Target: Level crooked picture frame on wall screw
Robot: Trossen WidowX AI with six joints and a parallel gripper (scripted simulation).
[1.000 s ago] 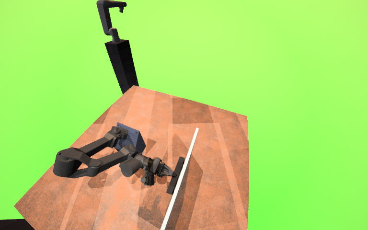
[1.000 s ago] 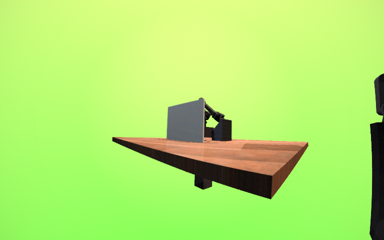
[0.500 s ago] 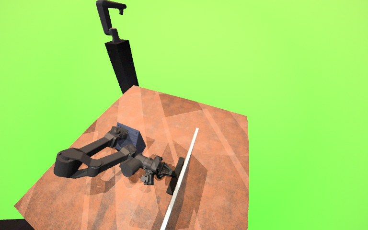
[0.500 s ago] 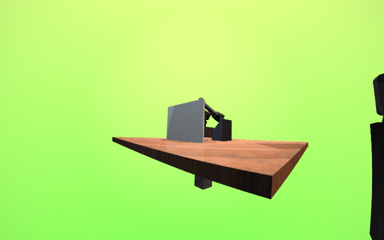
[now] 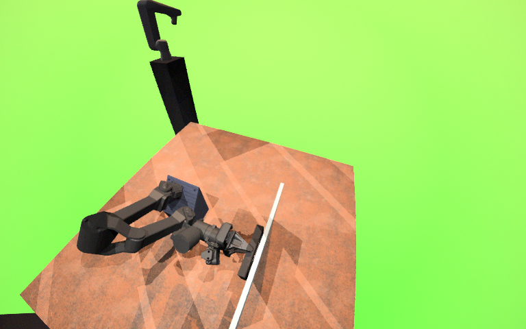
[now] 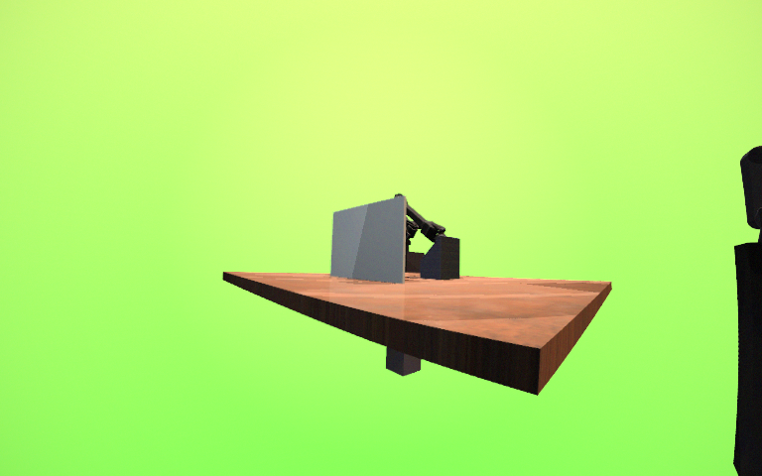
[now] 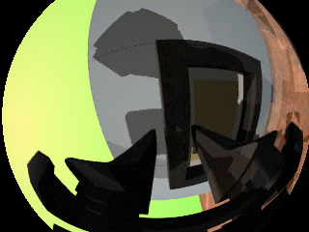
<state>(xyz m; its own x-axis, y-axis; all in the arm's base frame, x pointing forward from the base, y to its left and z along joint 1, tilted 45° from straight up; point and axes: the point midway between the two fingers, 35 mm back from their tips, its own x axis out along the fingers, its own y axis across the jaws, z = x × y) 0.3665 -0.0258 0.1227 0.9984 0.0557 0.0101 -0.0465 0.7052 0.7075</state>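
Note:
The picture frame (image 5: 244,269) (image 7: 217,55) has a dark border around a brownish picture. It is on the near face of the upright grey wall panel (image 5: 276,197) (image 6: 348,241) (image 7: 121,92). My gripper (image 5: 251,250) (image 7: 174,130) is open, with its fingertips on either side of one of the frame's side bars. In the wrist view a gap shows between the left finger and that bar, and the right finger is close to the bar's inner edge. The screw and the notched strip are hidden. The wall hides the frame in the exterior view. I cannot tell whether the frame is level.
The wall panel stands on a reddish-brown table (image 5: 322,194) (image 6: 477,308). A dark blue block (image 5: 201,205) (image 6: 447,258) stands by my arm on the side away from the wall. A black pedestal (image 5: 174,89) (image 6: 750,336) with a dark jointed piece on top stands beyond the table.

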